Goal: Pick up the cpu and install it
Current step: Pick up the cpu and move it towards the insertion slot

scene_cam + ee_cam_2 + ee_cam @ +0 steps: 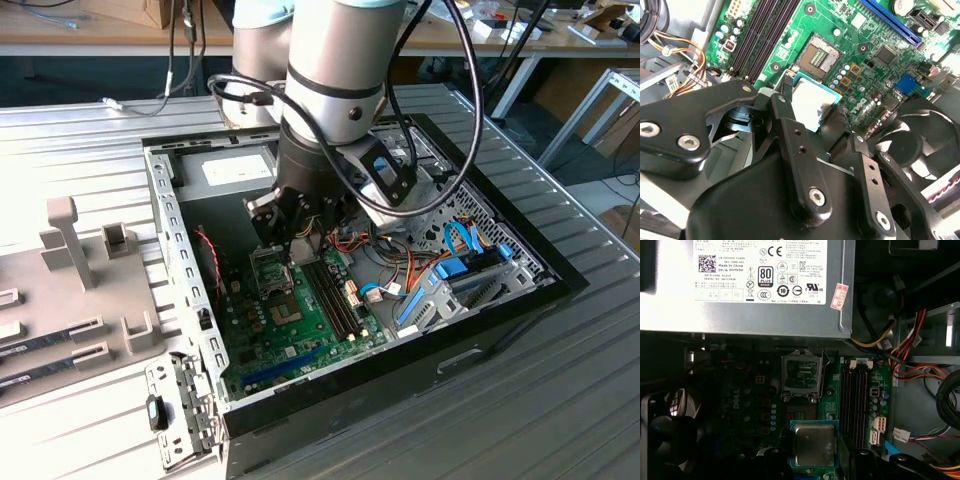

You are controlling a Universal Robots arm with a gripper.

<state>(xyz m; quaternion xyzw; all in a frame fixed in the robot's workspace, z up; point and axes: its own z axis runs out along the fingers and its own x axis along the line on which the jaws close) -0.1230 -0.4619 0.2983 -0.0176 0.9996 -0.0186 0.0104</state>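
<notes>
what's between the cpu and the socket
Just a short strip of motherboard with small parts lies between the cpu and the open socket, as seen in the first wrist view.

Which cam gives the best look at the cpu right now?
First wrist view: the cpu turns its silvery top and green rim to the camera. In the second wrist view, fingers of the claw cover its edges. In the exterior view it shows only as a small grey square.

The arm [335, 80] is built of silver-grey cylindrical segments, with pale blue caps seen at the joints. Black cables [478, 105] are looped around its wrist. The gripper [288, 240] is made of matt black linkage bars, which are fastened with round silver screws [688, 142] and drilled with small holes.
</notes>
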